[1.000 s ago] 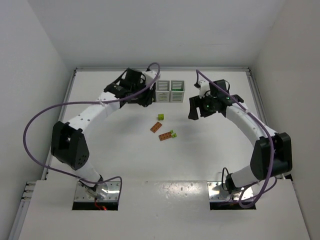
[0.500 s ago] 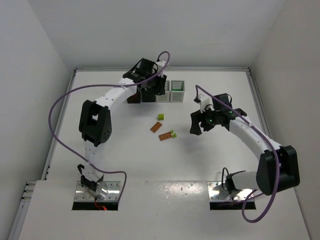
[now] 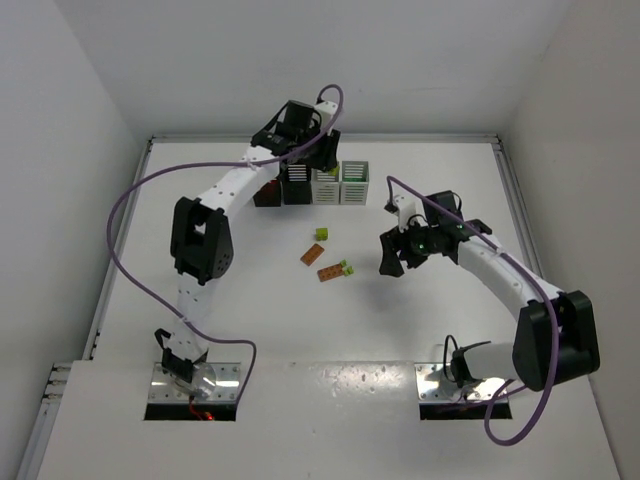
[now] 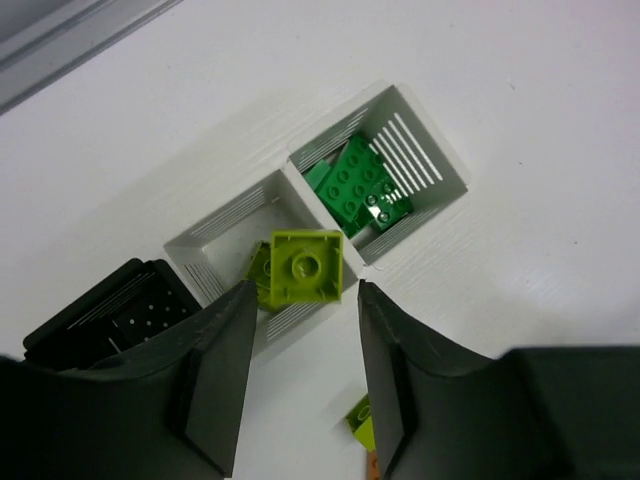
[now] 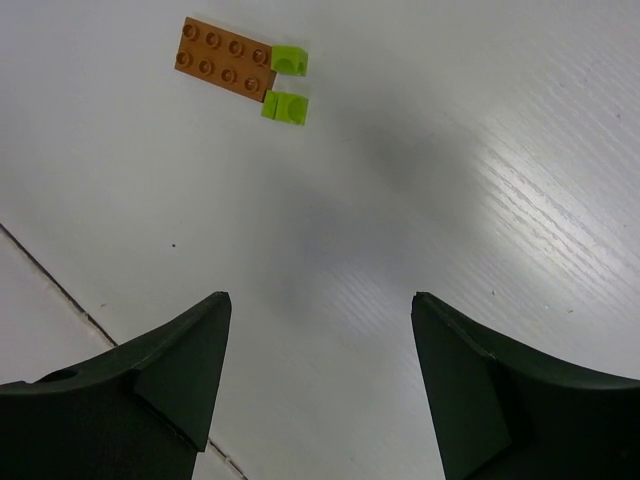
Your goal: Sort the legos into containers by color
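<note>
My left gripper (image 4: 303, 289) hovers over the row of containers at the back, open. A yellow-green lego (image 4: 305, 266) hangs free just beyond its fingertips, over a white bin (image 4: 215, 235) that holds another yellow-green piece. The white bin beside it (image 4: 425, 150) holds several green legos. A black bin (image 4: 110, 310) stands on the other side. From above, the left gripper (image 3: 318, 168) covers part of the bin row (image 3: 355, 184). An orange lego (image 5: 225, 58) with two small yellow-green legos (image 5: 290, 62) lies ahead of my open, empty right gripper (image 5: 320, 300).
On the table's middle lie a yellow-green lego (image 3: 322, 234), an orange one (image 3: 312, 254) and an orange one with green bits (image 3: 332, 271). My right gripper (image 3: 393, 255) is to their right. A dark red bin (image 3: 268, 192) ends the row on the left.
My left arm swung right, over the bins, and its jaws opened, letting go of the yellow-green lego. My right gripper moved a little nearer and toward the loose legos.
</note>
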